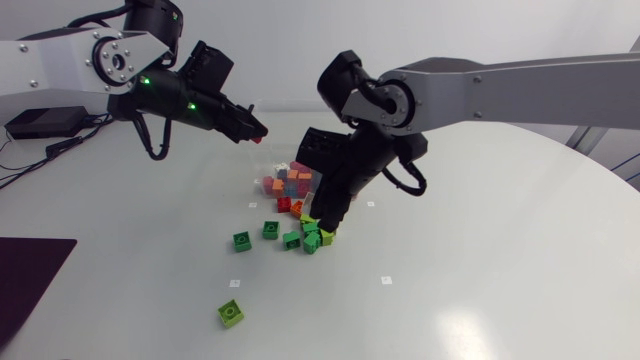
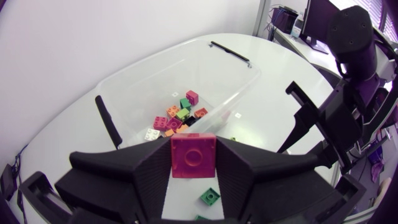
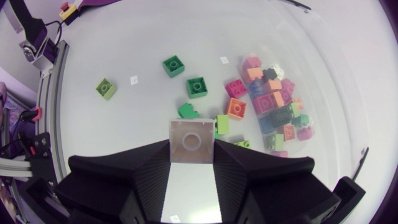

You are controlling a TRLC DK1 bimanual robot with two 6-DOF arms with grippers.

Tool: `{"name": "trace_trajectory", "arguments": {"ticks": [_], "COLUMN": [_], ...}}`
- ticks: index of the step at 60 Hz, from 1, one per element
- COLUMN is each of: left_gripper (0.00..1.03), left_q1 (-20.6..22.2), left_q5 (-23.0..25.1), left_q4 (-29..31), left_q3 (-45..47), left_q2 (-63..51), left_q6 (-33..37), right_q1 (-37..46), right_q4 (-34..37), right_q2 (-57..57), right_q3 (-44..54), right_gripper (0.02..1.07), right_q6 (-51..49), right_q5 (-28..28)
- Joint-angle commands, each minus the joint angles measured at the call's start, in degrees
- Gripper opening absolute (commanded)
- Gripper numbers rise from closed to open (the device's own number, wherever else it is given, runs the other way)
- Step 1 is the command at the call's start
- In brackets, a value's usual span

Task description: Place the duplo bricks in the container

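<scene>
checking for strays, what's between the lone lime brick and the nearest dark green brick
Just a small white marker on bare table; the head view shows it between the lime brick and the dark green brick.

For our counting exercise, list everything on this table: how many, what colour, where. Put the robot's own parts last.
Container: one, clear, mid-table.
Bricks inside it: roughly twenty, pink, orange, green, white.
Dark green bricks: about five, loose on the table.
Lime brick: one, alone, apart from the rest.
Mixed bricks: a few, orange, pink, lime, beside the container.
Pink brick: one, held off the table.
White brick: one, held low over the table.
Dark mat: one, at the table's left edge.
Left fingers: two, black, shut on the pink brick.
Right fingers: two, black, shut on the white brick, by the loose bricks.
</scene>
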State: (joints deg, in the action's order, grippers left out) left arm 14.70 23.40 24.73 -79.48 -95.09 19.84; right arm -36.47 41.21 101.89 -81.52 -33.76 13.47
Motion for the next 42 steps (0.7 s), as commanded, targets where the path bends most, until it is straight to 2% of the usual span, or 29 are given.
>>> {"name": "trace_trajectory", "arguments": {"ticks": [1, 13, 20, 22, 26, 29, 34, 42], "left_gripper": [0.38, 0.39, 0.44, 0.50, 0.77, 0.90, 0.98, 0.98], "left_q1": [0.15, 0.07, 0.15, 0.15, 0.15, 0.15, -0.11, -0.99], "left_q5": [0.60, 0.60, 0.60, 0.60, 0.60, 0.60, 0.60, 0.60], "left_q4": [-2.85, -6.10, -7.33, -7.33, -7.77, -8.47, -8.65, -8.65], "left_q3": [-2.87, -7.18, -10.08, -10.78, -11.48, -11.40, -11.31, -9.46], "left_q2": [-3.61, -9.33, -12.40, -13.02, -13.54, -13.46, -12.67, -9.06], "left_q6": [-3.31, -5.33, -6.12, -6.12, -6.12, -6.12, -6.04, -5.68], "right_q1": [1.40, 4.04, 5.36, 5.71, 6.41, 6.94, 7.90, 9.31], "right_q4": [-1.13, -3.33, -4.39, -4.56, -5.35, -5.97, -6.85, -7.72], "right_q2": [-1.52, -1.78, -1.52, -1.52, -1.25, -0.99, -0.11, 2.09], "right_q3": [0.39, -0.66, -2.07, -2.51, -3.65, -4.44, -6.29, -9.71], "right_gripper": [0.25, 0.25, 0.25, 0.25, 0.25, 0.25, 0.25, 0.25], "right_q6": [1.50, 3.17, 4.14, 4.40, 5.46, 6.07, 7.39, 9.68], "right_q5": [0.50, 1.03, 1.12, 1.20, 1.38, 1.38, 1.38, 1.38]}}
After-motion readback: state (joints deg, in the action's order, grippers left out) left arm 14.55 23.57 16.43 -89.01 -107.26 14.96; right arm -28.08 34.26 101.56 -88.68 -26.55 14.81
